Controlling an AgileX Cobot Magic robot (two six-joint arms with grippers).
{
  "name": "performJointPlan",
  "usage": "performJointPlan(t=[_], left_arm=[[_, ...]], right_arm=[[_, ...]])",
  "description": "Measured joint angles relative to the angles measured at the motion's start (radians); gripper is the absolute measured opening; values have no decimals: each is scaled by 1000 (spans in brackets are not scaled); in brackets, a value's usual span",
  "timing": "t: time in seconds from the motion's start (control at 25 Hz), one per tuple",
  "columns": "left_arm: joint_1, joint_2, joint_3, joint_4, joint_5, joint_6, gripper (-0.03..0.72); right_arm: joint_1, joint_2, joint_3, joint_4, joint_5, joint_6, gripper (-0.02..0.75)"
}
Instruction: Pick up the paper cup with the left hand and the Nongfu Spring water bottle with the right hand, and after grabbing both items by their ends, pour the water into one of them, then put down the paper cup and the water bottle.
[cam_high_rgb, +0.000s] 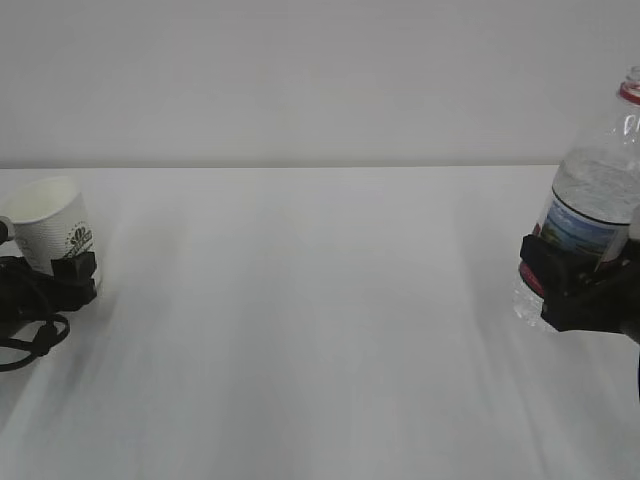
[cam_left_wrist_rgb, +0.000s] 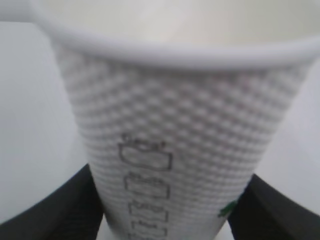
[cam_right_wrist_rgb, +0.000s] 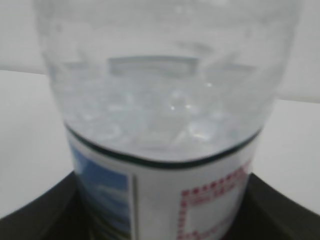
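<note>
On the right, nearest the camera, the right hand (cam_high_rgb: 580, 285) has its jaws closed on the label band of the Nongfu Spring water bottle (cam_high_rgb: 590, 200), which tilts slightly, red neck ring uppermost, above the white tabletop (cam_high_rgb: 320, 330). The water (cam_right_wrist_rgb: 160, 115) stands just above the label. At the left edge, a little farther back, the left hand (cam_high_rgb: 45, 278) has its jaws on either side of the paper cup's (cam_high_rgb: 52, 228) lower part, pressing it. The cup is upright.
</note>
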Motion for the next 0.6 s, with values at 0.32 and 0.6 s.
performJointPlan(t=[0.32, 0.6], left_arm=[[0, -42, 2, 72, 0, 0, 513], [0, -99, 89, 151, 0, 2, 513]], right_arm=[[0, 0, 0, -2, -14, 1, 512], [0, 0, 0, -4, -22, 1, 512]])
